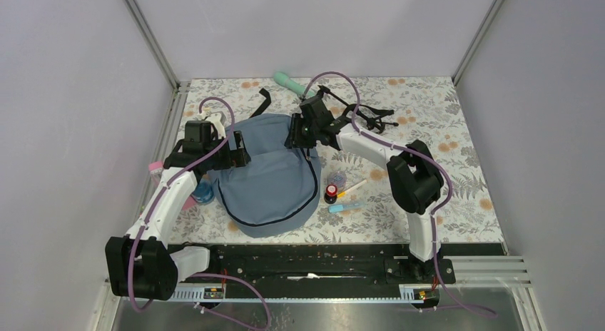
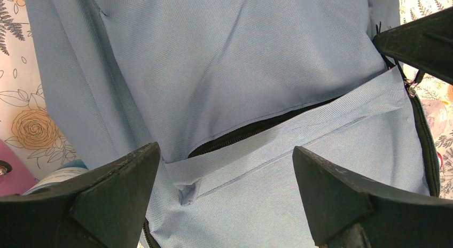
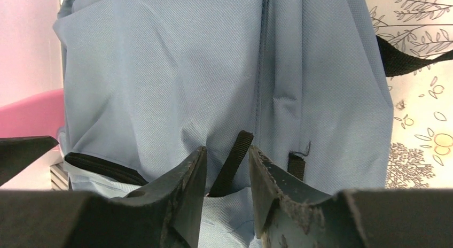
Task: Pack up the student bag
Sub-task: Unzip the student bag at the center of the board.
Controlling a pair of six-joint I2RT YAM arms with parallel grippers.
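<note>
The student bag (image 1: 271, 177) is a slate-blue backpack lying flat at the middle left of the table. Its black straps trail off toward the back. My left gripper (image 1: 239, 151) hovers over the bag's left top, jaws wide open and empty. In the left wrist view (image 2: 224, 154) a partly open dark zipper (image 2: 256, 128) runs between the fingers. My right gripper (image 1: 296, 135) is at the bag's far top edge. In the right wrist view (image 3: 227, 152) its jaws stand close together on a fold of bag fabric with a black webbing loop (image 3: 232, 162) between them.
Right of the bag lie a small red-and-black bottle (image 1: 331, 194), a marker (image 1: 352, 188) and a blue pen (image 1: 346, 207). A teal object (image 1: 289, 81) and a tangled black item (image 1: 371, 117) lie at the back. A pink item (image 1: 155, 167) and a blue round item (image 1: 203, 194) lie left of the bag.
</note>
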